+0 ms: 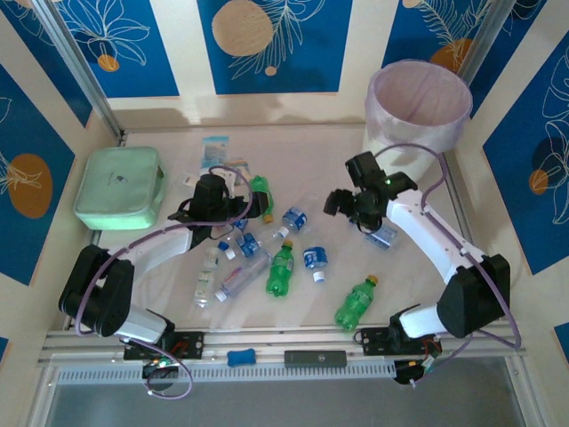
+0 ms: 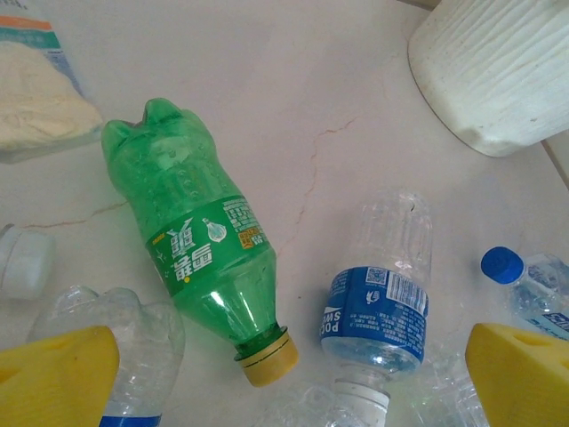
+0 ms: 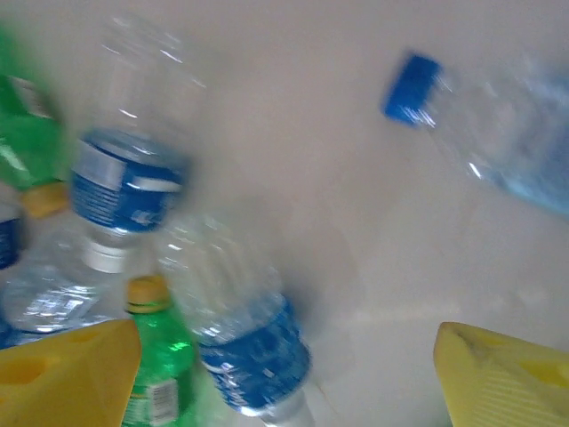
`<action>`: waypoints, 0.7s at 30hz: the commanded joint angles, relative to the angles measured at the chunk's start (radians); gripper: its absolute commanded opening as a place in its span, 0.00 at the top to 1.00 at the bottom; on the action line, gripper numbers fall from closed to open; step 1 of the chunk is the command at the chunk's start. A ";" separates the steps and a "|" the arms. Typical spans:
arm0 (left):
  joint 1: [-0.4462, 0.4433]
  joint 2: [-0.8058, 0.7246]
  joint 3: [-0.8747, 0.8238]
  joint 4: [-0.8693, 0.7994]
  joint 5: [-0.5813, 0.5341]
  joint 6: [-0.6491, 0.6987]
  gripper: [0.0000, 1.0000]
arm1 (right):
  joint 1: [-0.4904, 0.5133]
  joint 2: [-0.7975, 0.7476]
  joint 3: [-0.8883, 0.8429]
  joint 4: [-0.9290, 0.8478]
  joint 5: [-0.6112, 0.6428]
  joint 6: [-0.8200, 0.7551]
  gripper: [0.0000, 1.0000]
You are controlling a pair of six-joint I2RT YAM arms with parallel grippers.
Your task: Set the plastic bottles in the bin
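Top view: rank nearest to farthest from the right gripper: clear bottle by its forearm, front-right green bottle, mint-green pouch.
1. The clear bottle, close beside the right gripper, by the forearm.
2. The green bottle, toward the front edge.
3. The mint-green pouch, far left.

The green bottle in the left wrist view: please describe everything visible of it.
The green bottle is translucent plastic, uncrushed, with a yellow cap and a green label printed in white. It lies on its side on the table, base to the upper left, cap to the lower right. A clear bottle seems to touch its lower left.
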 commanded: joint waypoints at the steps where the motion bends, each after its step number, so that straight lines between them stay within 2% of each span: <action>1: -0.001 0.018 0.022 0.018 0.026 -0.009 0.00 | 0.029 -0.104 -0.064 -0.110 0.096 0.164 0.14; 4: 0.000 0.031 0.025 0.024 0.025 -0.012 0.00 | 0.107 -0.200 -0.153 -0.149 0.169 0.261 0.14; 9: -0.001 0.052 0.025 0.044 0.029 -0.023 0.00 | 0.189 -0.292 -0.295 -0.279 0.103 0.474 0.15; 13: -0.001 0.058 0.024 0.047 0.027 -0.027 0.00 | 0.311 -0.332 -0.349 -0.336 0.105 0.633 0.15; 16: -0.001 0.057 0.023 0.042 0.025 -0.027 0.00 | 0.343 -0.347 -0.379 -0.314 0.089 0.688 0.14; 21: -0.001 0.055 0.025 0.027 0.023 -0.018 0.00 | 0.347 -0.349 -0.496 -0.193 -0.019 0.756 0.14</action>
